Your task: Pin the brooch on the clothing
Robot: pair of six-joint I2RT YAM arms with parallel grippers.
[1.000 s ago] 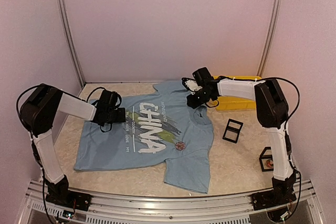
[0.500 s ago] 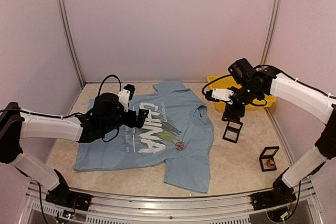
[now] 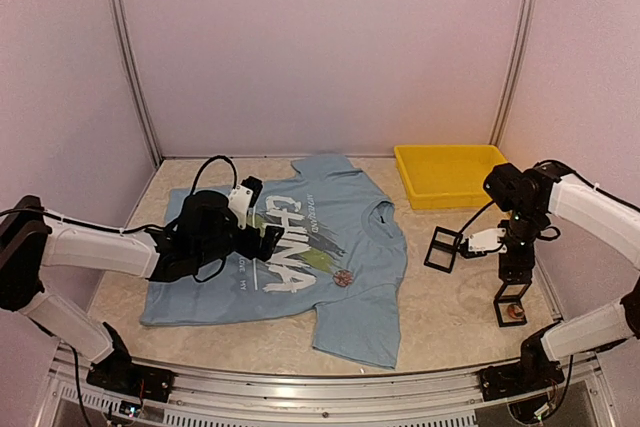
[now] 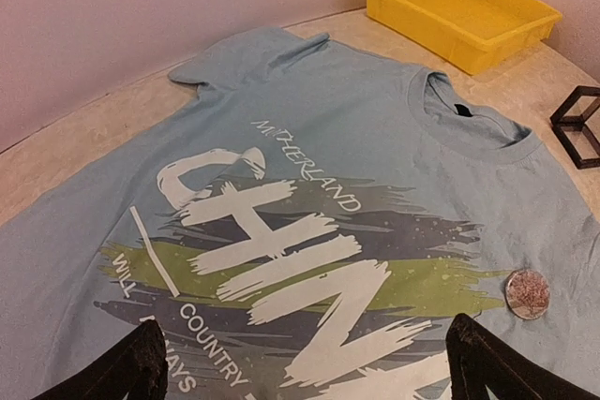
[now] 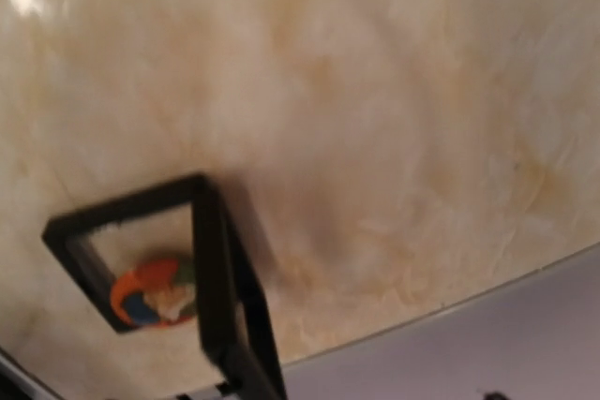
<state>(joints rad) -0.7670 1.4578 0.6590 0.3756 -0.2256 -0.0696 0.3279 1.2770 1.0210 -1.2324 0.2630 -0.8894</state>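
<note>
Brooch (image 5: 155, 292) sits inside black frame (image 5: 211, 259) on the table, well right of the T-shirt (image 4: 328, 138); looks small, stiff, light, best pinched at the rim. Right gripper (image 3: 516, 277) hovers just above it, jaw state unclear; left gripper (image 4: 309, 339) spread wide over the soft cloth

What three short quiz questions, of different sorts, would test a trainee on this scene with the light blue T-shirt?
1. True or false: the round pinkish brooch lies on the light blue printed T-shirt.
2. The small black frame box near the right edge of the beige table holds: A nothing; B a colourful orange-and-blue piece; C a folded cloth.
3. Fill in: the left gripper hangs over the T-shirt with its jaws ____.
Key: 1 true; 2 B; 3 open.
</note>
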